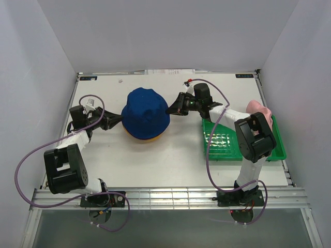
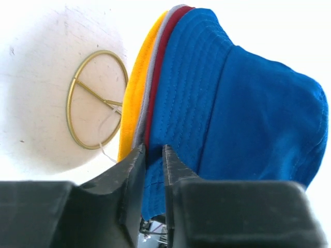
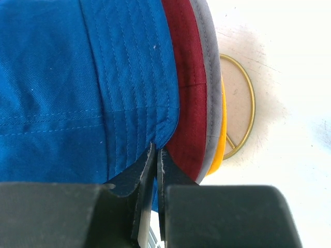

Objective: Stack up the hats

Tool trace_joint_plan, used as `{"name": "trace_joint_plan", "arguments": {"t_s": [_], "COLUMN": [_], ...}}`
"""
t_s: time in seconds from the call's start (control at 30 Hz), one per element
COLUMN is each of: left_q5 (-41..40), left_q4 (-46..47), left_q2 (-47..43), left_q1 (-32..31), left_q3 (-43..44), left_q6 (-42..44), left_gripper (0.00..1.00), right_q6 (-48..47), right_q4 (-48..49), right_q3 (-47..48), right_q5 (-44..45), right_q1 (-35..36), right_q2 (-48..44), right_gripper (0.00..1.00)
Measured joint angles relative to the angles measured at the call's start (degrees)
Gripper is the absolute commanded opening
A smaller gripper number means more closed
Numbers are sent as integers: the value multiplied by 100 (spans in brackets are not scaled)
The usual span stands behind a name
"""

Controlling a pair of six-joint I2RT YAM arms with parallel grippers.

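The royal blue hat (image 1: 146,111) sits on top of a stack on the gold wire stand. Below its brim show the dark red hat (image 3: 189,77), the grey hat (image 3: 209,77) and the yellow hat (image 3: 220,139); the yellow brim also peeks out in the top view (image 1: 147,138). My left gripper (image 1: 116,120) is at the stack's left side, closing on the blue brim (image 2: 153,150). My right gripper (image 1: 170,110) is at the right side, pinching the blue brim's edge (image 3: 156,152). The pink hat (image 1: 257,111) lies at the far end of the green tray.
The green plastic tray (image 1: 227,150) lies at the right under my right arm. The gold stand's ring base (image 2: 77,103) rests on the white table under the hats and also shows in the right wrist view (image 3: 243,103). White walls enclose the table.
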Motion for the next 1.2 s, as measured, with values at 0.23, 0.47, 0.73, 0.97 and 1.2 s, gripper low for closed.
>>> {"name": "trace_joint_plan", "arguments": {"t_s": [0.23, 0.47, 0.73, 0.97, 1.2], "left_q5": [-35, -131, -142, -129, -133], "left_q4": [59, 83, 181, 227, 243], "left_q2": [81, 184, 428, 452, 452], "left_q1": [-2, -31, -70, -81, -83], "left_q3": [4, 4, 4, 0, -28], "left_q6": [-7, -28, -92, -87, -70], "left_gripper": [0, 0, 0, 0, 0], "right_q6": [0, -105, -197, -203, -240], "right_q4": [-37, -350, -435, -214, 17], "right_q3": [11, 201, 181, 52, -72], "right_q5": [20, 120, 205, 175, 129], "right_q1": [7, 11, 2, -4, -26], "right_q2": [2, 55, 109, 247, 258], "right_gripper": [8, 8, 8, 8, 8]}}
